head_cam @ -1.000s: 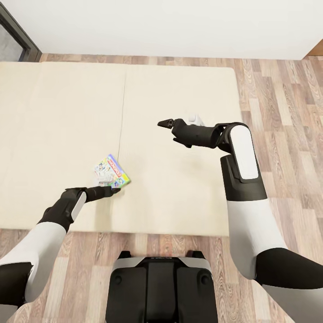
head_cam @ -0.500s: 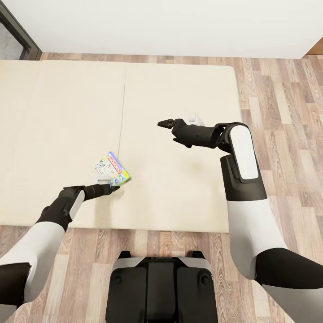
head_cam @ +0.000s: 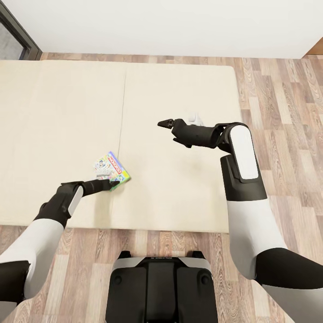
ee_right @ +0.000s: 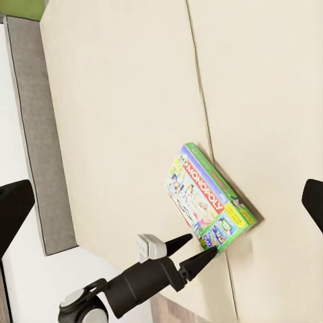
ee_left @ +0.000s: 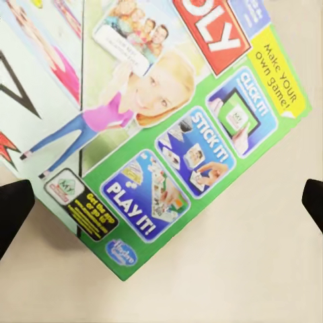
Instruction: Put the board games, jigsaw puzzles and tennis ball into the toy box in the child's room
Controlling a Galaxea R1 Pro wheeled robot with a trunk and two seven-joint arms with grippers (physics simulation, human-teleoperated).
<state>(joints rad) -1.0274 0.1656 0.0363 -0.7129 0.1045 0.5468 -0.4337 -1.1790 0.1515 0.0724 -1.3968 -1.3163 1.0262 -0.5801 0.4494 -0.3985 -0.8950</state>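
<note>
One board game [head_cam: 111,170], the white-green box with a red logo, is being shown in the head view lying flat on the bed [head_cam: 179,89], across the mattress seam and near the front edge. The left gripper [head_cam: 112,183] is being held at the box's near edge, with its fingertips at the lower corner; whether contact is being made cannot be told from this view. The right gripper [head_cam: 165,123] is being held above the middle of the mattress, well apart from the box, and its finger spacing cannot be judged here.

In the left wrist view, the printed lid of the board game [ee_left: 168,121] is being seen at close range over the beige mattress. The two dark fingertips [ee_left: 13,208] are being shown wide apart at opposite edges of the picture, with nothing held between them.

In the right wrist view, the board game [ee_right: 208,198] is being seen on the bed [ee_right: 121,101] across the seam, with the left gripper [ee_right: 200,251] spread open at its lower corner. The right gripper's own fingertips [ee_right: 13,208] are being shown wide apart and empty.
</note>
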